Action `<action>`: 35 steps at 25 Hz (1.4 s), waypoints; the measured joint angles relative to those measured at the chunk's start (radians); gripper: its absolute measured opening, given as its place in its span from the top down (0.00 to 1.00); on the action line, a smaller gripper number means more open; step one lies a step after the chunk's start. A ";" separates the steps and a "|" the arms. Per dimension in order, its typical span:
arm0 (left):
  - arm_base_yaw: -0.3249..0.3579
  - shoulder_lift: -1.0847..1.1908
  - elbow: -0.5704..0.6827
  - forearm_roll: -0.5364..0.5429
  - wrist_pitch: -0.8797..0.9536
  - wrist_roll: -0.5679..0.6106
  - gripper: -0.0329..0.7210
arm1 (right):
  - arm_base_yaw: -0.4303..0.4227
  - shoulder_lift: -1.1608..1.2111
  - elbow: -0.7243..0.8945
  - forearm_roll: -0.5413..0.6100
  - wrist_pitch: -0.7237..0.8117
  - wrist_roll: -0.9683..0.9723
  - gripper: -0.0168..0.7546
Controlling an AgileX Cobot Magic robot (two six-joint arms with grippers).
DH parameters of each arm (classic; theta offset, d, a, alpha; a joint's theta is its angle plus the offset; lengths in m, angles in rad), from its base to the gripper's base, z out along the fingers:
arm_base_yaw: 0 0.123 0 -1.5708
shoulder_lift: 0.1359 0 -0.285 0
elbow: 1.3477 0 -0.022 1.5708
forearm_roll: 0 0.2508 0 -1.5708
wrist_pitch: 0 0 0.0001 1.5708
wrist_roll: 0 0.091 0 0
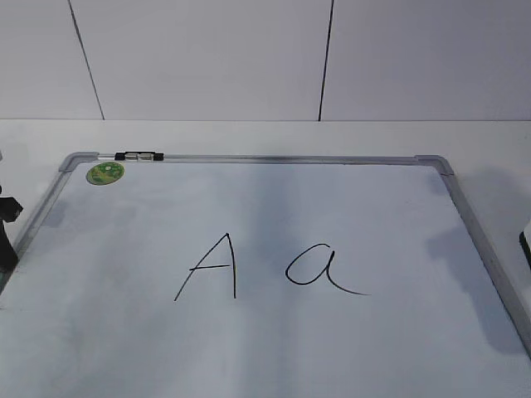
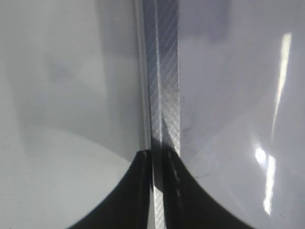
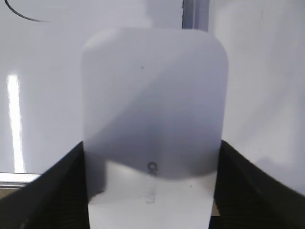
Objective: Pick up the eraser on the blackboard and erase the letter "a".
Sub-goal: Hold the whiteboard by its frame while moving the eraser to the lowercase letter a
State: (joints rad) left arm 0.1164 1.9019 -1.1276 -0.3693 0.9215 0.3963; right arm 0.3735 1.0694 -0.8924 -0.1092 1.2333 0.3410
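1. The desk [image 1: 249, 137] is a plain matte white surface that runs back to a pale panelled wall [image 1: 207, 58] crossed by thin dark seams.
2. The blackboard [image 1: 274, 159] lies flat on the desk: a glossy white writing face inside a thin grey metal frame with rounded grey corner pieces. In the left wrist view the frame rail [image 2: 164, 86] shows a fine diagonal ribbed texture.
3. The eraser [image 3: 155, 109] is a smooth white oblong with rounded corners and faint grey lettering near its lower end. In the right wrist view it sits above the board's right edge, held between the dark prongs of the right pincer [image 3: 152, 191], which is clamped on its long sides.
4. The left pincer [image 2: 159, 191] hangs over the board's left rail; its dark fingers curve in close together, but I cannot tell whether they meet.
5. The letter "a" [image 1: 319, 269] is a rounded thin black stroke with a tail trailing right, intact, just right of an angular capital "A" [image 1: 211, 267].
6. A slim black-and-silver marker [image 1: 138, 156] rests along the top rail.
7. A round green sticker [image 1: 105, 172] sits in the board's top-left corner.
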 joint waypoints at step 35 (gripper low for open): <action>0.005 0.000 0.000 -0.006 0.002 -0.010 0.93 | 0.182 0.677 -0.355 0.061 -0.192 -0.197 0.26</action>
State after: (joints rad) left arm 0.1210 1.9019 -1.1276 -0.3754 0.9233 0.3861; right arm 0.5559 1.7467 -1.2469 -0.0485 1.0414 0.1441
